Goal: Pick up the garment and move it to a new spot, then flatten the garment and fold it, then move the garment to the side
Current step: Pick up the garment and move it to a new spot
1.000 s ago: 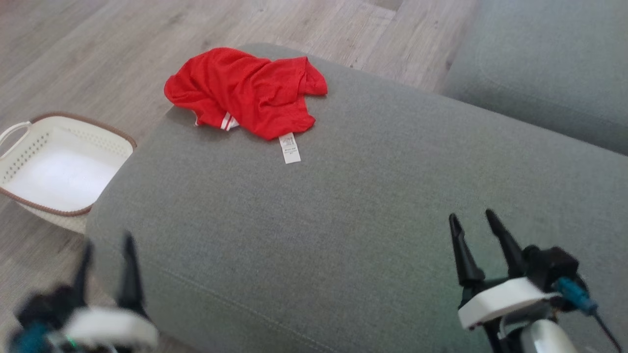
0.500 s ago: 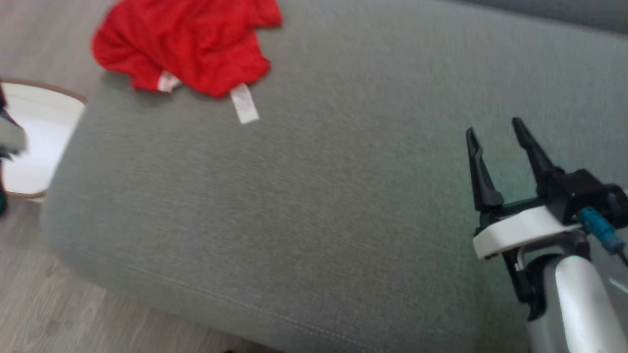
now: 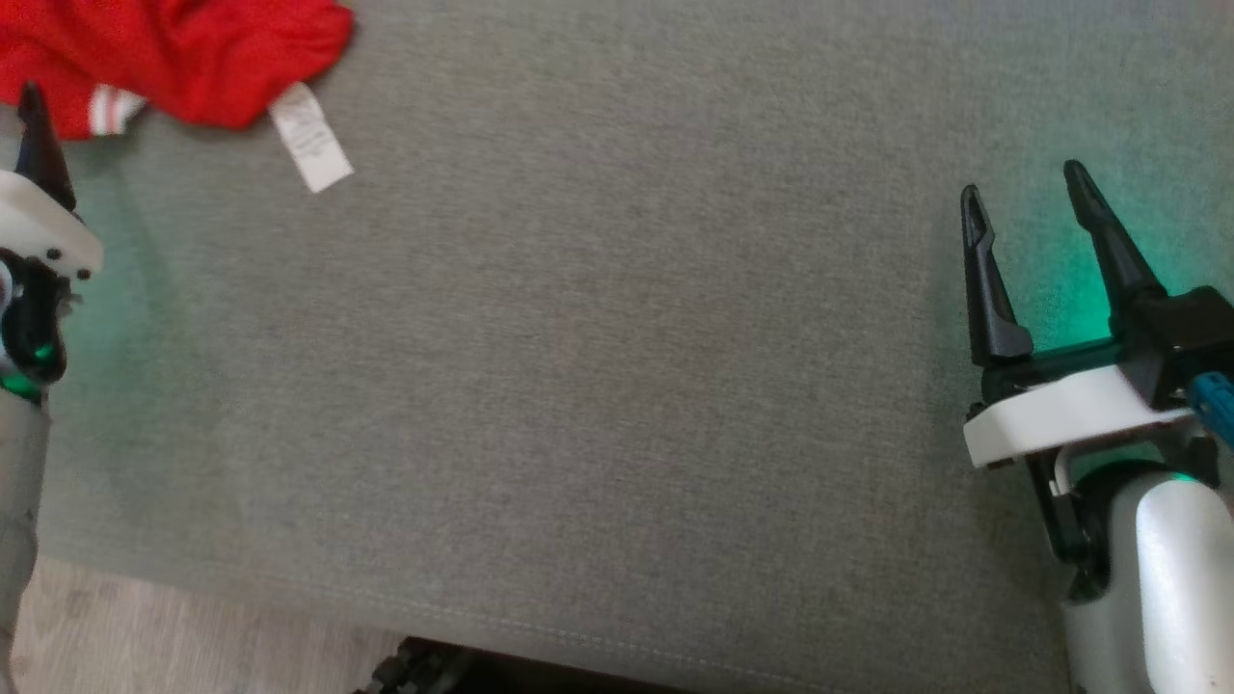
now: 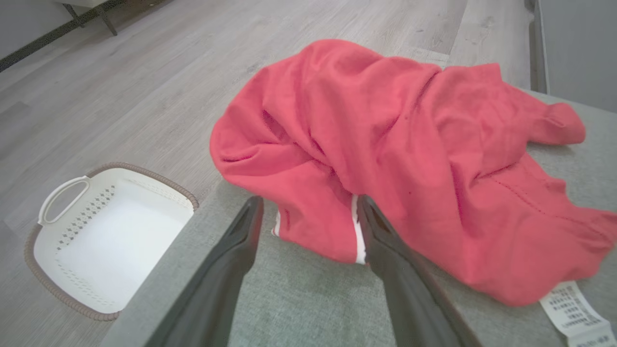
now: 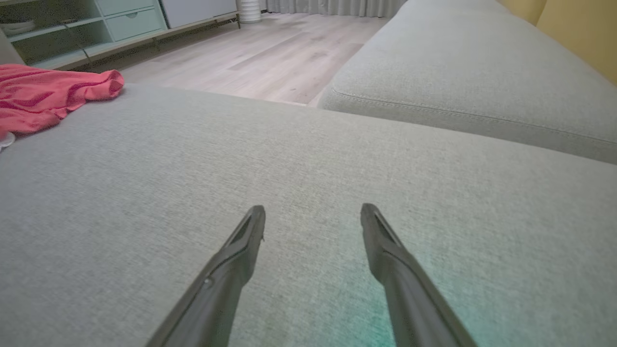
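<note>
The garment [image 3: 183,48] is a crumpled red top with white stripes at one hem and a white label [image 3: 310,149]. It lies at the far left corner of the grey cushion [image 3: 617,386]. In the left wrist view my left gripper [image 4: 311,205] is open, its tips at the near edge of the garment [image 4: 409,144], with the striped hem between them and the jaws wide apart. One left finger [image 3: 39,145] shows at the head view's left edge. My right gripper [image 3: 1024,183] is open over bare cushion, far right of the garment [image 5: 43,96], with nothing between its fingers [image 5: 231,270].
A white basket [image 4: 111,231] with a brown rim stands on the wooden floor, just left of the cushion's corner. A second grey cushion [image 5: 458,62] lies beyond the right gripper. A low shelf unit [image 5: 96,24] stands at the back. The cushion's front edge [image 3: 578,636] runs near me.
The head camera has dipped, so the whole picture has shifted and the garment now sits at its top left. My left gripper has come up to the garment's near edge. Both grippers stay open.
</note>
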Controlling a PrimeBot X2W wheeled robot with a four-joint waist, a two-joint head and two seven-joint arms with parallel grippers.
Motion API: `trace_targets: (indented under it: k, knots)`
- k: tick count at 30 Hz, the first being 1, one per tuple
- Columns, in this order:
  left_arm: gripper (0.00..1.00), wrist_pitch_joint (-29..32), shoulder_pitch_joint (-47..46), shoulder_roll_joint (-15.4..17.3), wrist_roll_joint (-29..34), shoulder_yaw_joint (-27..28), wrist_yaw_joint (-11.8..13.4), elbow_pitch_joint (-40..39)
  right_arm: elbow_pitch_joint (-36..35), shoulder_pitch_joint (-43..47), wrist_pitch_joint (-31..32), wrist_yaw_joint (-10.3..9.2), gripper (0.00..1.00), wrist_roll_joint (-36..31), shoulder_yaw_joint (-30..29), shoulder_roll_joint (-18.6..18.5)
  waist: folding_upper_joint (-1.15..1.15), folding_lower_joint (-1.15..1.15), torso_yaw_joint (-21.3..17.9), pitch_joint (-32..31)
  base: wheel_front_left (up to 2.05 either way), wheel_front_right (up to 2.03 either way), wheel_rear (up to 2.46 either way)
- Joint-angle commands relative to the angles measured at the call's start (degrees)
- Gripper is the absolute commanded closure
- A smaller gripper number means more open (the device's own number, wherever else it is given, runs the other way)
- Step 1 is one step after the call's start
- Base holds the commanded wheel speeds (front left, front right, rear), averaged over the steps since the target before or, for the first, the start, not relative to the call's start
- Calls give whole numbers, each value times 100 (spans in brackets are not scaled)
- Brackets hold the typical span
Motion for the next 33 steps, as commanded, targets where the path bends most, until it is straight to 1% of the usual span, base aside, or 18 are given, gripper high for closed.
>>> trace_targets:
  k: [1, 7, 11, 12, 13, 14, 15, 21, 27, 30, 31, 33]
  knots:
    - [0, -90, -232, 346, 0, 185, -35, -4, -261, -117, 29, 37, 0, -26, 142, -11, 0, -2, -140, 199, 0, 0, 0]
    - [0, -135, -576, 185, 17, 125, -44, 723, -350, -116, 53, 37, 0, -49, 110, -11, 0, -2, -215, 397, 0, 0, 0]
    - [0, -18, -697, 109, 0, 51, -147, 1150, -345, -135, 40, 37, 0, -45, 105, -11, 0, -2, -250, 432, 0, 0, 0]
    - [9, 5, -714, 101, -3, 34, -180, 1236, -336, -146, 32, 37, 0, -30, 99, -11, 0, -2, -260, 429, 0, 0, 0]
    - [51, 8, -734, 96, -6, 24, -206, 1315, -322, -159, 20, 37, 0, -15, 98, -11, 0, -2, -272, 417, 0, 0, 0]
    - [69, -14, -756, 100, 2, 13, -230, 1381, -305, -170, 5, 37, 0, 5, 96, -11, 0, -2, -281, 403, 0, 0, 0]
    - [100, -68, -785, 116, 23, 3, -247, 1431, -285, -181, -12, 37, 0, 23, 94, -11, 0, -2, -288, 385, 0, 0, 0]
    - [100, -306, -963, 343, 194, -94, -340, 1650, -48, -216, -193, 37, 0, 187, 85, -11, 0, -2, -336, 119, 0, 0, 0]
    - [100, -544, -1236, 806, 535, -272, -351, 1624, 371, -223, -493, 37, 0, 491, 114, -11, 0, -2, -453, -398, 0, 0, 0]
    - [100, -595, -1413, 1056, 750, -405, -360, 1512, 645, -196, -678, 37, 0, 669, 125, -11, 0, -2, -569, -774, 0, 0, 0]
    - [100, -595, -1413, 1056, 750, -405, -360, 1512, 645, -196, -678, 37, 0, 669, 125, -11, 0, -2, -569, -774, 0, 0, 0]
    - [100, -570, -1562, 1218, 896, -510, -400, 1395, 830, -155, -799, 37, 0, 789, 110, -11, 0, -2, -660, -1025, 0, 0, 0]
